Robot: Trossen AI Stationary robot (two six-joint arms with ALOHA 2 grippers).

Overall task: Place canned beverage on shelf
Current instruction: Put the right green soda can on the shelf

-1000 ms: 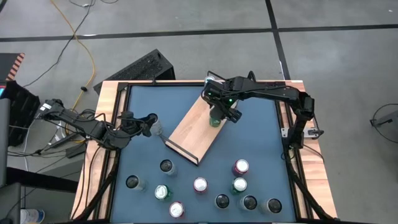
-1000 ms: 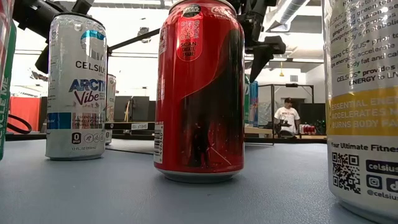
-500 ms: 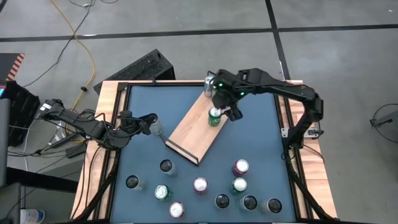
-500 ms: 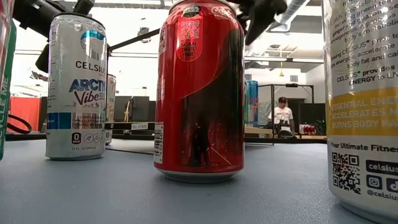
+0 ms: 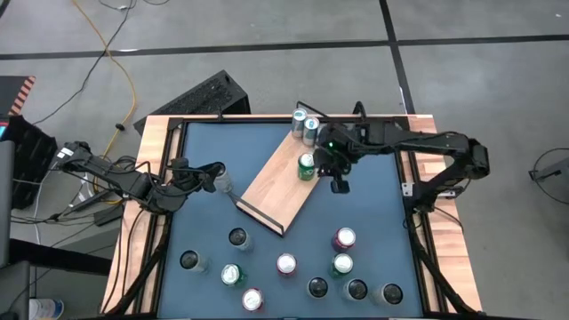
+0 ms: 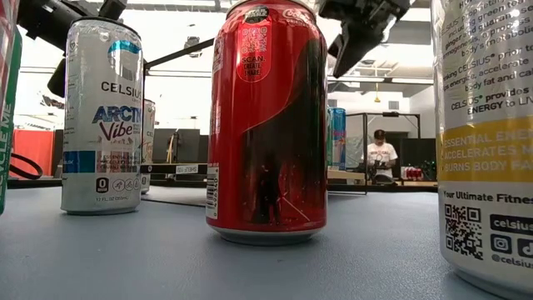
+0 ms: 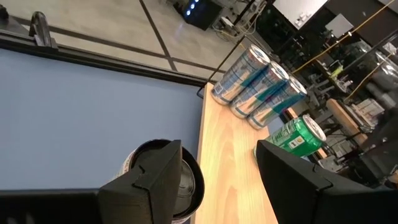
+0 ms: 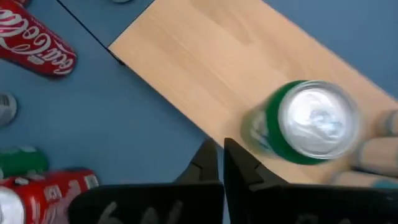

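The right gripper (image 5: 339, 182) hangs just off the shelf's right edge over the blue tabletop (image 5: 373, 213), its two fingers (image 8: 214, 163) pressed almost together and holding nothing. Just beside it the green can (image 5: 306, 166) stands upright on the light-wood shelf (image 5: 271, 187), free of the fingers, and three silver-and-blue cans (image 5: 305, 124) stand near it at the shelf's far end. The shelf lies slantwise across the table, its dark lip (image 5: 259, 216) toward the loose cans (image 5: 286, 265) grouped near the table's front. The left gripper (image 5: 216, 177) waits at the table's left side, fingers (image 7: 158, 171) about half open around what seems to be a can (image 7: 177, 183), though whether they touch it is unclear
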